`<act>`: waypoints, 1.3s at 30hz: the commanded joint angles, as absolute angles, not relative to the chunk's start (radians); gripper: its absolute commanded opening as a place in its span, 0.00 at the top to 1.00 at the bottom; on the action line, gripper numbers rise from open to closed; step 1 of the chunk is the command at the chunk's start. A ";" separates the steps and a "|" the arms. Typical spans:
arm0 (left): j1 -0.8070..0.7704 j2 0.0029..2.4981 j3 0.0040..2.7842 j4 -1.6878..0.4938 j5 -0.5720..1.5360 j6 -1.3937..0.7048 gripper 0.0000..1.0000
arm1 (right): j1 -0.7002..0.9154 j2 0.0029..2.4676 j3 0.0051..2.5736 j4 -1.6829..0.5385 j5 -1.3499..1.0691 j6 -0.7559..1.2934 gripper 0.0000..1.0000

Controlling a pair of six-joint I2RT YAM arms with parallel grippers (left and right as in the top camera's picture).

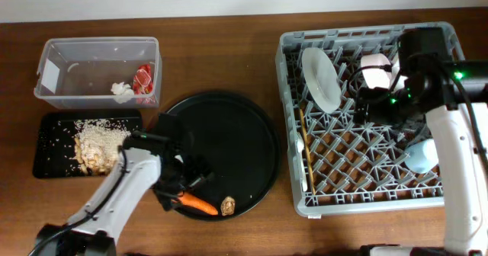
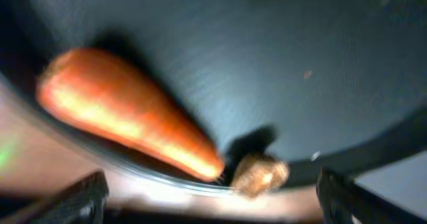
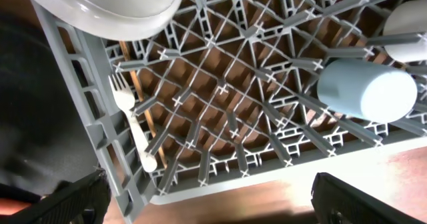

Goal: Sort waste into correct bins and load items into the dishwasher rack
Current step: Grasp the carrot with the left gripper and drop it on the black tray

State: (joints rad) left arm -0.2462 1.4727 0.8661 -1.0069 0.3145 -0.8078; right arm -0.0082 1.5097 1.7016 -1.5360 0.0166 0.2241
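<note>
Wooden table (image 1: 221, 50), carrot (image 2: 127, 121) at round tray (image 1: 236, 126) rim, left gripper (image 2: 213, 197) spread over it, right gripper (image 3: 207, 197) spread above rack (image 3: 87, 117) edge

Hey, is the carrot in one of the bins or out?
Out. The carrot lies on the round black tray, near its front rim, not in the clear tub or shallow black tray.

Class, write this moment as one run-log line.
left claw open above carrot on round tray | right claw open above dishwasher rack | food scrap beside carrot
</note>
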 commanded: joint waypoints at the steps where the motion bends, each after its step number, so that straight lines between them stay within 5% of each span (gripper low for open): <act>1: -0.308 1.467 0.807 -0.894 0.333 -0.892 0.01 | -0.014 1.534 1.698 -1.545 0.011 0.213 0.01; 10: -0.351 1.467 0.767 -0.889 0.130 -1.088 0.01 | -0.014 1.534 1.694 -1.553 0.011 0.213 0.01; 15: -0.351 1.467 0.695 -0.711 0.107 -1.083 0.03 | -0.014 1.534 1.694 -1.556 0.011 0.213 0.01; 16: -0.351 1.467 0.695 -0.712 0.107 -1.083 0.11 | -0.014 1.534 1.694 -1.556 0.011 0.213 0.01; 18: -0.351 1.467 0.695 -0.714 0.107 -1.083 0.43 | -0.014 1.534 1.694 -1.555 0.011 0.213 0.01; 20: -0.350 1.467 0.695 -0.711 0.099 -1.055 0.47 | -0.014 1.534 1.694 -1.555 0.011 0.213 0.01; 24: -0.350 1.467 0.695 -0.683 0.002 -0.999 0.73 | -0.014 1.534 1.694 -1.555 0.011 0.213 0.01; 27: -0.344 1.466 0.707 -0.663 -0.014 -0.987 0.78 | -0.014 1.534 1.694 -1.556 0.011 0.213 0.01; 33: -0.011 1.332 0.907 -0.727 -0.027 -0.632 0.81 | -0.014 1.534 1.694 -1.556 0.011 0.213 0.01; 39: 0.501 1.353 0.957 -0.585 -0.128 -0.612 0.80 | -0.014 1.534 1.694 -1.555 0.011 0.213 0.01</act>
